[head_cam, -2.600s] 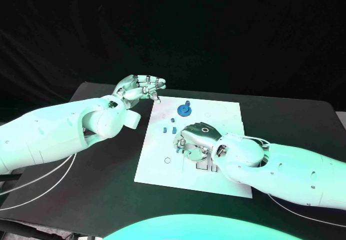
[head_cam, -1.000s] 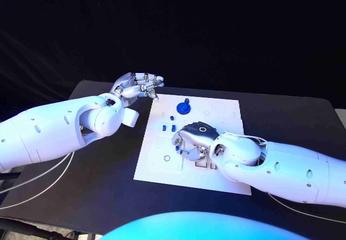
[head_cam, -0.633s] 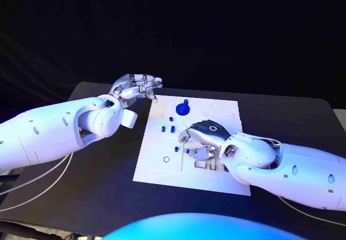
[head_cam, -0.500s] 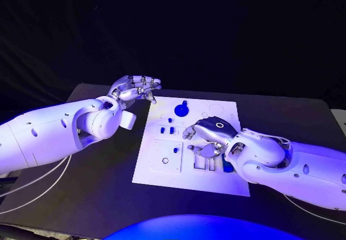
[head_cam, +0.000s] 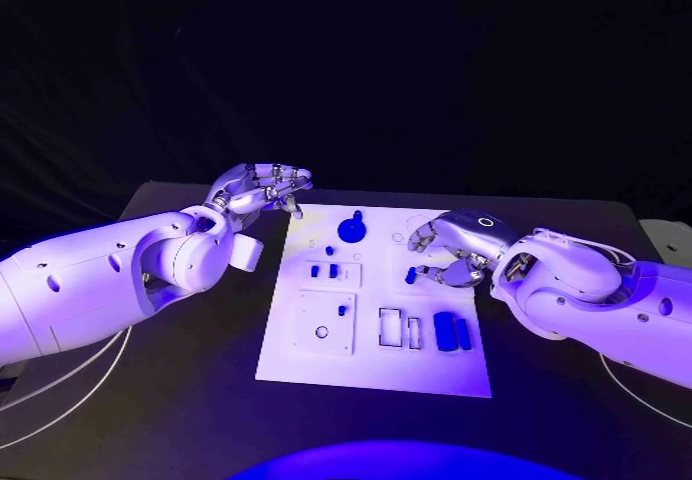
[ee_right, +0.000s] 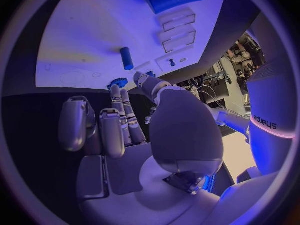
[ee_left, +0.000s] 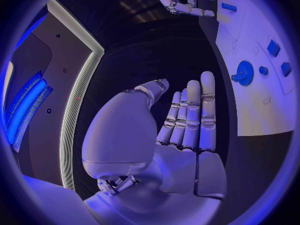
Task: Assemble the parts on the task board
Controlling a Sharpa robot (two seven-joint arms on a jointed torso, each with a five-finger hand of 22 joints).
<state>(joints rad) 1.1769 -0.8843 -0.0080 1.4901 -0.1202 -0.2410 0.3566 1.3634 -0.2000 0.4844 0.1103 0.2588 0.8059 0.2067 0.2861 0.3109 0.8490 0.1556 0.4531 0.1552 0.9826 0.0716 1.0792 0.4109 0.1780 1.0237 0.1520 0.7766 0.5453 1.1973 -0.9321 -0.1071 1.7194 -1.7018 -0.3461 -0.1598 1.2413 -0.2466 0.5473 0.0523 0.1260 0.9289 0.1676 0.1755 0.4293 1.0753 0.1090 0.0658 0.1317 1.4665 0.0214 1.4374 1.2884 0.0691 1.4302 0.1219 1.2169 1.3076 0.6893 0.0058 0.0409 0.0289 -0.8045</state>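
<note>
Task board [head_cam: 378, 350]: white plate flat at mid counter [head_cam: 173, 400], long side running away from the robot.

Parts on it, head view:
- Blue gear [head_cam: 352, 229] near far edge, left of centre, seemingly seated on a post.
- Two small blue pieces [head_cam: 326, 271] side by side in a block left of centre.
- One small blue piece [head_cam: 410, 274] right of centre, lying just beside the right hand's fingertips; loose or seated, cannot tell.
- Larger blue cylinder [head_cam: 446, 331] lying by the right edge of board, next to pale rectangular frames [head_cam: 392, 327]. Probably not yet placed.
- Square plate with round hole [head_cam: 323, 322] at left, hole apparently unfilled.

Progress, as a judgement: partly done. Gear and paired pieces look placed; cylinder, the small piece by the right hand and several outlined sockets look outstanding. Roughly midway, no better estimate possible.

Right hand [head_cam: 454, 250]: above right-centre of board, fingers curled downward. Right wrist view shows fingers folded in with nothing seen between them. Taken as part open and holding nothing, though a very small part could be hidden.

Left hand [head_cam: 263, 188]: off the board, above counter beside the far left corner. Left wrist view shows fingers straight and together, thumb apart, palm bare. Released, holding nothing.

Likely next: pick up a loose piece with right hand.
</note>
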